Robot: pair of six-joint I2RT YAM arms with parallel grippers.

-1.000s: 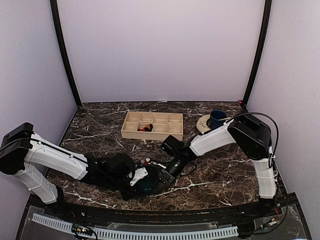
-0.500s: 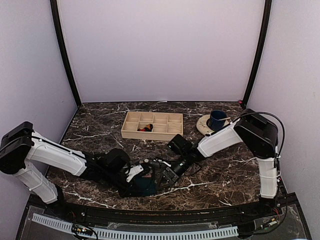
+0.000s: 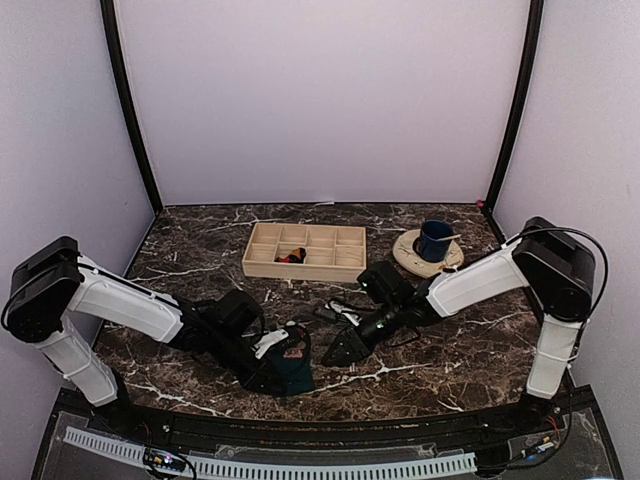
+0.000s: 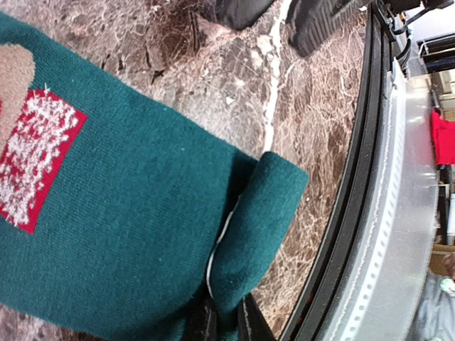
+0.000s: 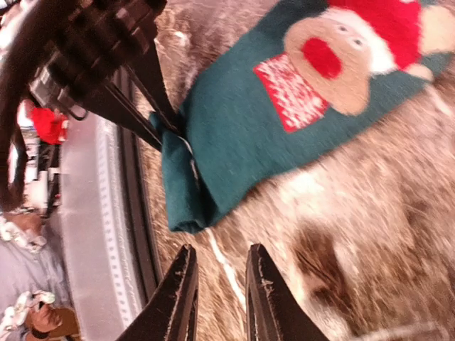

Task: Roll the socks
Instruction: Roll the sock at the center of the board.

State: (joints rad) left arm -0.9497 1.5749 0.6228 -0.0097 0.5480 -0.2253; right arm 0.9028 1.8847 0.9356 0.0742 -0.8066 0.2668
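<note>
A dark teal-green sock (image 4: 128, 213) with a red-and-white Santa figure (image 5: 355, 57) lies flat on the marble near the table's front edge (image 3: 295, 372). One end is folded over into a thick cuff (image 4: 259, 220). My left gripper (image 4: 226, 323) is shut on that folded cuff, its jaws pinching the fabric; in the top view it sits at the sock's left (image 3: 280, 358). My right gripper (image 5: 221, 249) stands open over bare marble just short of the cuff, with nothing between its fingers (image 5: 181, 291); from above it is to the right of the sock (image 3: 338, 352). No second sock can be made out with certainty.
A wooden compartment tray (image 3: 262, 266) stands at mid-table; one cell holds a small dark and orange-red thing (image 3: 290, 257), too small to tell. A blue cup (image 3: 435, 238) on a pale saucer (image 3: 409, 252) is at the back right. The black front rail (image 4: 355, 213) runs right beside the sock.
My right gripper has drawn back to the right, off the sock, and its arm has swung right. The left gripper keeps its hold on the cuff, shifted slightly.
</note>
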